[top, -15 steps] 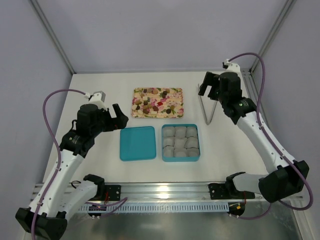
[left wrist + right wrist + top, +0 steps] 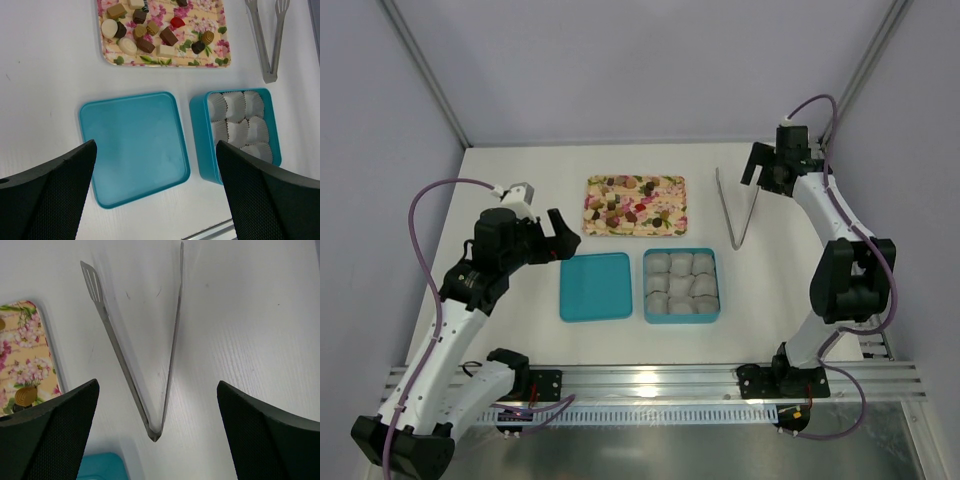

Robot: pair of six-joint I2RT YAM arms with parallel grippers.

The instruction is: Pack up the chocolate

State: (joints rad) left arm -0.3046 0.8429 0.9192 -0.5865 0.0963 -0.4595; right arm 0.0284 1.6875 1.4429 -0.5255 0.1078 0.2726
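- Both claws wide, empty: left gripper (image 2: 155, 144), right gripper (image 2: 156, 384).
- Chocolate (image 2: 169, 36) on flowered tray (image 2: 170, 63), 12 o'clock of left gripper in its wrist view; left arm nearer.
- Tongs (image 2: 125, 365) under right gripper, long axis 12–6.

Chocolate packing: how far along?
Done: box open, lid beside it, cups inside, those visible empty. In hand: nothing; left gripper and right gripper are open, the right near the tongs. Left: every chocolate lies on the tray; none packed.
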